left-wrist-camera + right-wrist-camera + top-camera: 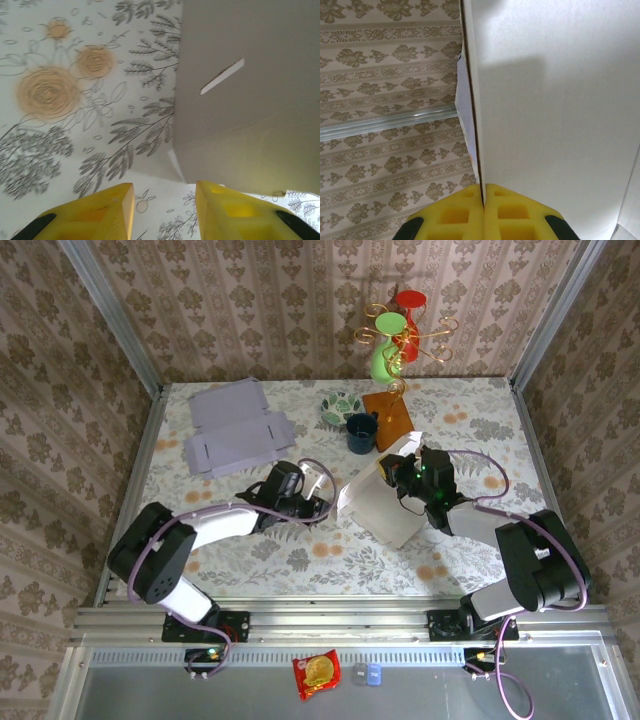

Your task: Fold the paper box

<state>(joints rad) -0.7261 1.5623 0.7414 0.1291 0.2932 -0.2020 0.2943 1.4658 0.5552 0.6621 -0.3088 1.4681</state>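
The right end effector (483,192) pinches the paper box (555,110). The left end effector (164,195) is open beside it.

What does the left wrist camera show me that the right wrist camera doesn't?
Left wrist: the left gripper open over the floral tablecloth, beside the lower corner of the paper box, and a slot cut in the box panel. Right wrist: the right gripper shut on a box panel's edge, with patterned wallpaper and a metal rail behind. Both: the white paper box close up and yellow fingertips at the bottom of frame.
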